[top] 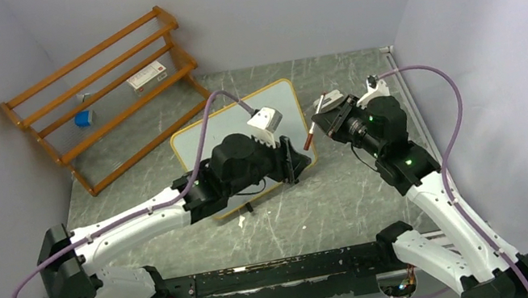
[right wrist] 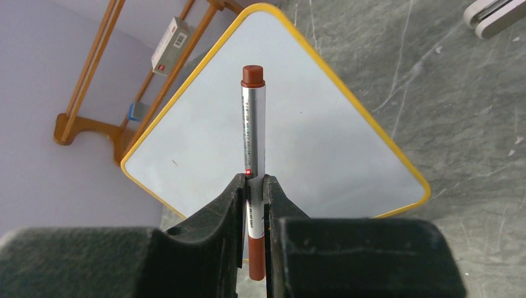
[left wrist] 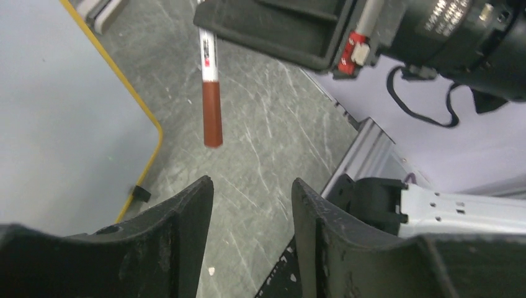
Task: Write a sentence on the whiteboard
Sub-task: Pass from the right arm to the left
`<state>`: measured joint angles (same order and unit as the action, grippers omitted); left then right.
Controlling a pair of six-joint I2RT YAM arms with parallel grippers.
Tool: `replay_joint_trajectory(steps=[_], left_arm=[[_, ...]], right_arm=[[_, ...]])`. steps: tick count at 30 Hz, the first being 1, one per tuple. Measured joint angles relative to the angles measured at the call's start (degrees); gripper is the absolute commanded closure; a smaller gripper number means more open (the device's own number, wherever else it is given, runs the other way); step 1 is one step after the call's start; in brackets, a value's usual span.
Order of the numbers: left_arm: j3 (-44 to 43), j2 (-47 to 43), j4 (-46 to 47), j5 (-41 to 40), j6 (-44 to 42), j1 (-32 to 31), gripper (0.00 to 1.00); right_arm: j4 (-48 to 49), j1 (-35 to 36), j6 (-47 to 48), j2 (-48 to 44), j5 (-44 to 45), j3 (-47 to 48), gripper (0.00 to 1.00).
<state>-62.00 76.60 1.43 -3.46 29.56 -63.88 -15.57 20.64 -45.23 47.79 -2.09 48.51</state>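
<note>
Red-brown cap (right wrist: 253,76) tops the marker (right wrist: 253,130) pinched in the right gripper (right wrist: 254,186); the left gripper (left wrist: 252,192), wide and empty, hangs at its six o'clock, whiteboard (right wrist: 322,155) beyond.

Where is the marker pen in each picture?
Top external: marker right of centre, held by the right gripper, beside the whiteboard.
Left wrist: marker top middle, whiteboard at left.
Right wrist: marker centre, whiteboard behind.
Shared landmark: the yellow-edged whiteboard.
</note>
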Motion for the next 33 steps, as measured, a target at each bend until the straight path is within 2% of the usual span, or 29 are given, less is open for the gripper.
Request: replay_joint_trajectory(steps=[7,13,33], left_arm=[[-7.9,7.2,-1.9,-4.2,-4.2,-0.8,0.51],[-10.7,10.2,-4.7,-6.5,-6.9,-1.2,0.54],[-11.6,11.4,-7.7,-10.4,-9.5,-1.6,0.61]], right_arm=[[0.0,1.4,-2.1,-0.4,-0.3,-0.4,1.00],[-0.2,2.0,-2.4,-0.5,-0.1,-0.4,1.00],[0.2,3.6,-3.7,-1.0,-0.3,-1.3,1.00]])
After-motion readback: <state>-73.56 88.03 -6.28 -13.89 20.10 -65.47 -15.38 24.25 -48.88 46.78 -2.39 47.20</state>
